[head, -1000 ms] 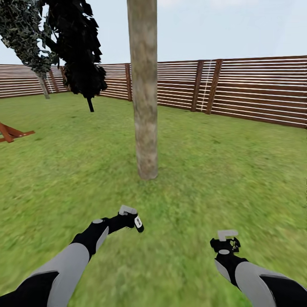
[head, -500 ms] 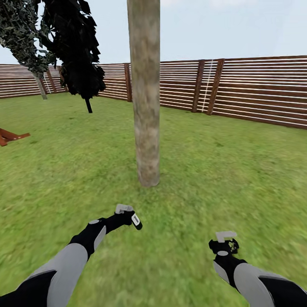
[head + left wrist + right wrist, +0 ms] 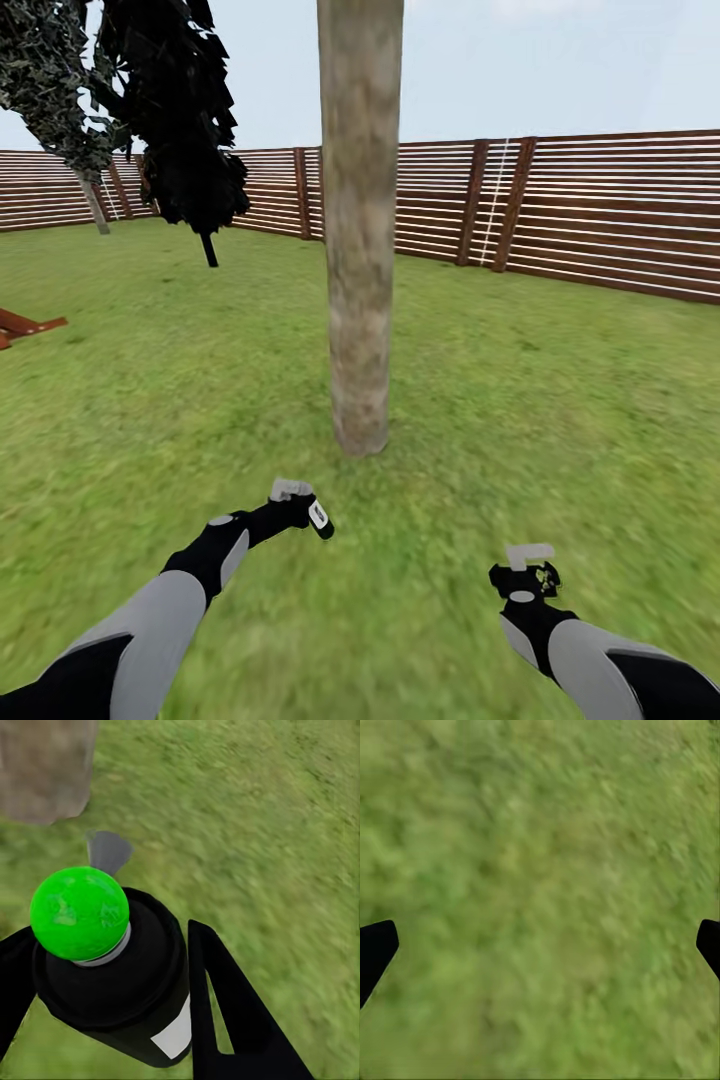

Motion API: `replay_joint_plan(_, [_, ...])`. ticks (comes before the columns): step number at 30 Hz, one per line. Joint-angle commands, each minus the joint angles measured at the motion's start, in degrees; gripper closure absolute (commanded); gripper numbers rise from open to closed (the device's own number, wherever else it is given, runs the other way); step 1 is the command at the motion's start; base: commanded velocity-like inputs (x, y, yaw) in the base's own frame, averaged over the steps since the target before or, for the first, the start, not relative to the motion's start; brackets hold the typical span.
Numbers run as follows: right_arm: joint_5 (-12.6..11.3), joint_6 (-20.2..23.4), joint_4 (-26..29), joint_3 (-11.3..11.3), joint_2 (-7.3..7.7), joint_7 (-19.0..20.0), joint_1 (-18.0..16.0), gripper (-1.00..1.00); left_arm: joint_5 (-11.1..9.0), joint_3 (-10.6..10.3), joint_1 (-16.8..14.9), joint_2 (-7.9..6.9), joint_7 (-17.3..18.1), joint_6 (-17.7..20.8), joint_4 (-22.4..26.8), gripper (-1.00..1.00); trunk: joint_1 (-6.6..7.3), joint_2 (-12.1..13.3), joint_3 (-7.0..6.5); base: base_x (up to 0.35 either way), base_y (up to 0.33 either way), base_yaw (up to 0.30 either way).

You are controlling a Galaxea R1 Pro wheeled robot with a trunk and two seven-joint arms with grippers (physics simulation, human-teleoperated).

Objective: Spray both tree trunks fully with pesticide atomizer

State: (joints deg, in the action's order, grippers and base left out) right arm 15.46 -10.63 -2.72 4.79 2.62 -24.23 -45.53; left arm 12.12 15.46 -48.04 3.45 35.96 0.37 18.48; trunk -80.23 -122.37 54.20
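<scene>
Tree trunk (image 3: pixel 360 250) mottled grey-brown, crown cut off. Left pincer (image 3: pixel 112 1012) pinching black atomizer (image 3: pixel 120 975), green-capped; right pincer (image 3: pixel 540 945) spread over blurry grass (image 3: pixel 540 870).

Left hand (image 3: pixel 112 1020): black fingers (image 3: pixel 232 1012) clamp either side of a black cylindrical spray bottle with a white label patch (image 3: pixel 131 990), topped by a glossy green ball. Beyond it lie green grass floor (image 3: pixel 255 817) and a mottled grey-brown tree trunk base (image 3: pixel 45 765).
</scene>
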Motion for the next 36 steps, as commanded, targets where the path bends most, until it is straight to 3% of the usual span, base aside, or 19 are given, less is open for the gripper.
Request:
replay_joint_plan(1, [0.53, -0.44, -0.27, 0.48, -0.05, -0.20, -0.06, -1.00, 0.60, 0.44, -0.03, 0.11, -0.28, 0.02, 0.08, 1.00, -0.03, -0.02, 0.05, 0.346, 0.020, 0.000])
replay_joint_plan(3, [0.53, -0.44, -0.27, 0.48, -0.11, -0.20, -0.03, -1.00, 0.70, 0.32, -0.03, 0.20, -2.90, 0.00, 0.19, 1.00, -0.03, -0.02, 0.05, 0.348, 0.012, 0.000])
replay_joint_plan(7, [0.53, -0.44, -0.27, 0.48, -0.15, -0.20, 0.04, -1.00, 0.75, -0.41, -0.03, 0.67, -14.61, 0.00, 0.20, 1.00, -0.03, -0.02, 0.05, 0.349, 0.004, 0.000])
replay_joint_plan(9, [0.53, -0.44, -0.27, 0.48, -0.15, -0.20, 0.07, -1.00, 0.78, -1.77, -0.03, 1.89, -18.53, -0.01, 0.22, 1.00, -0.03, -0.02, 0.05, 0.350, 0.001, 0.000])
replay_joint_plan(11, [0.53, -0.44, -0.27, 0.48, -0.15, -0.20, 0.08, -1.00, 0.75, -4.75, -0.03, 2.90, -21.04, -0.01, 0.27, 1.00, -0.03, -0.02, 0.05, 0.341, 0.001, 0.000])
replay_joint_plan(14, [0.53, -0.44, -0.27, 0.48, -0.16, -0.20, 0.09, -1.00, 0.67, -7.35, -0.03, 3.48, -22.17, -0.07, 0.31, 1.00, -0.03, -0.02, 0.05, 0.194, 0.000, 0.000])
replay_joint_plan(17, [0.53, -0.44, -0.27, 0.48, -0.16, -0.20, 0.09, -1.00, 0.64, -8.34, -0.03, 4.06, -22.53, -0.14, 0.32, 1.00, -0.03, -0.02, 0.05, 0.125, -0.002, 0.000])
replay_joint_plan(22, [0.53, -0.44, -0.27, 0.48, -0.16, -0.20, 0.09, -1.00, 0.64, -8.64, -0.03, 4.76, -22.72, -0.13, 0.33, 1.00, -0.03, -0.02, 0.05, 0.272, -0.046, 0.000])
replay_joint_plan(36, [0.53, -0.44, -0.27, 0.48, -0.16, -0.20, 0.09, -1.00, 0.63, -8.61, -0.03, 4.81, -22.85, -0.11, 0.50, 1.00, -0.03, -0.02, 0.05, 0.317, -0.072, 0.000])
